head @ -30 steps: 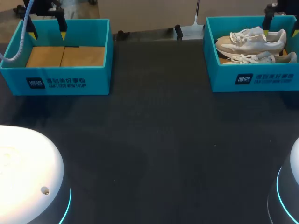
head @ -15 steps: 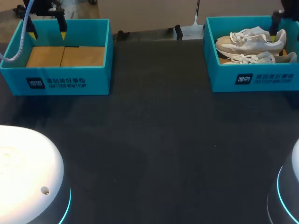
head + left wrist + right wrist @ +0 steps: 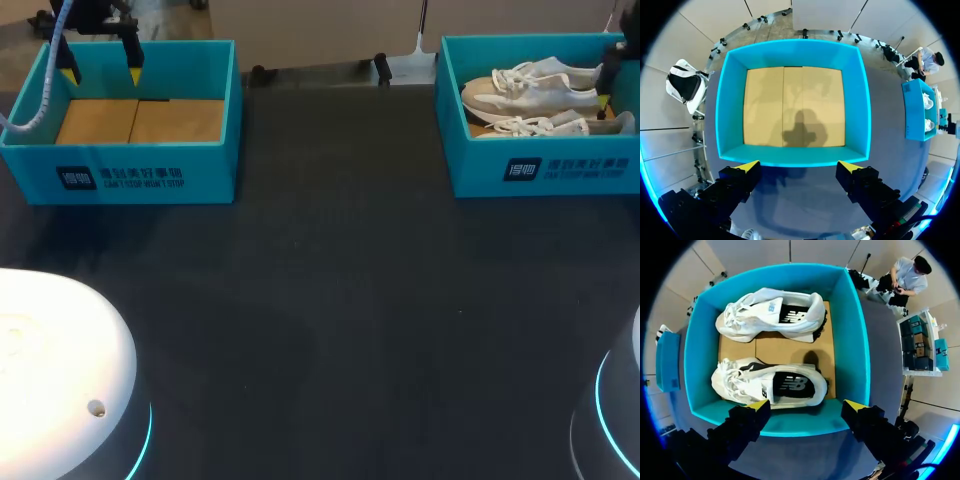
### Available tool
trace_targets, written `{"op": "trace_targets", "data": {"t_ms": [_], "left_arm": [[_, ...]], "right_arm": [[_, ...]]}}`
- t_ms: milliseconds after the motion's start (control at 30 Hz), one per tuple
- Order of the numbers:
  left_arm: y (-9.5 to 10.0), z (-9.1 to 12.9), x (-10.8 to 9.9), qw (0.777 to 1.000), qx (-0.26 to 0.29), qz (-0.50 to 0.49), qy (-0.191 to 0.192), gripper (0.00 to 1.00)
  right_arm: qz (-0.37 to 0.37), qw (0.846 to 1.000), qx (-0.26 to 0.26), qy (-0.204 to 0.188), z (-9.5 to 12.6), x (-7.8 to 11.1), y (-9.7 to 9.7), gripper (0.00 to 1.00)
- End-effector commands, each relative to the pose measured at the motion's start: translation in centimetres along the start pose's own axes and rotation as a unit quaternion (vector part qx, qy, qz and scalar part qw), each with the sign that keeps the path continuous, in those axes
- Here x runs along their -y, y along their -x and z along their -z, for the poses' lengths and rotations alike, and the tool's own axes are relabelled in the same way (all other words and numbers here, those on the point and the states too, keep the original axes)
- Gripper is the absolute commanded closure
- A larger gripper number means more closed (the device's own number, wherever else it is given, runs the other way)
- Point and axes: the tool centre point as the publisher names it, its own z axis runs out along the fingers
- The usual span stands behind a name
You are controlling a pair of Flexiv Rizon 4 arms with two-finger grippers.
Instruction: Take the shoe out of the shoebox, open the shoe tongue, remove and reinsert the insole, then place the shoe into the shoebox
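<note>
Hovering over shoebox (image 3: 852,330): right gripper (image 3: 807,406), fingers spread wide, gripping nothing. Inside on cardboard floor, white shoe (image 3: 770,382) just ahead of fingertips, second shoe (image 3: 772,315) beyond it, side by side. Left gripper (image 3: 799,165) equally wide above other teal box (image 3: 730,100). Both boxes on dark table (image 3: 340,300).

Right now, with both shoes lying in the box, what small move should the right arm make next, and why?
Probably lower the right gripper a little forward and down onto the nearer shoe. Its fingers are open and hold nothing. It hangs above the near wall of the shoebox, and that shoe lies just ahead of the fingertips, inside the box, so no shoe has been taken out yet.
</note>
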Motion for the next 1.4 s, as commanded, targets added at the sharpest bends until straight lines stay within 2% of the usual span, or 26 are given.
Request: {"op": "trace_targets", "data": {"t_ms": [33, 700, 1000, 1133, 1200, 1233, 1400], "left_arm": [[0.0, 0.0, 0.0, 1.000, 0.000, 0.000, 0.000, 0.00], [0.0, 0.0, 0.0, 1.000, 0.000, 0.000, 0.000, 0.00], [0.0, 0.0, 0.0, 1.000, 0.000, 0.000, 0.000, 0.00], [0.0, 0.0, 0.0, 1.000, 0.000, 0.000, 0.000, 0.00], [0.0, 0.0, 0.0, 1.000, 0.000, 0.000, 0.000, 0.00], [0.0, 0.0, 0.0, 1.000, 0.000, 0.000, 0.000, 0.00], [0.0, 0.0, 0.0, 1.000, 0.000, 0.000, 0.000, 0.00]], "right_arm": [[0.000, 1.000, -0.003, -0.002, -0.9, 0.0, 0.4, 0.00], [0.032, 0.999, -0.008, 0.002, -3.9, 0.2, 1.0, 0.01], [0.033, 0.999, -0.007, -0.001, -5.3, 0.1, 1.4, 0.06], [0.031, 0.999, -0.007, -0.003, -6.0, -0.2, 1.6, 0.12], [0.031, 0.999, -0.007, -0.004, -6.2, -0.3, 1.6, 0.24], [0.030, 1.000, -0.007, -0.005, -6.4, -0.3, 1.7, 0.27], [0.032, 0.999, -0.006, -0.007, -7.0, -0.5, 1.5, 0.20]]}}
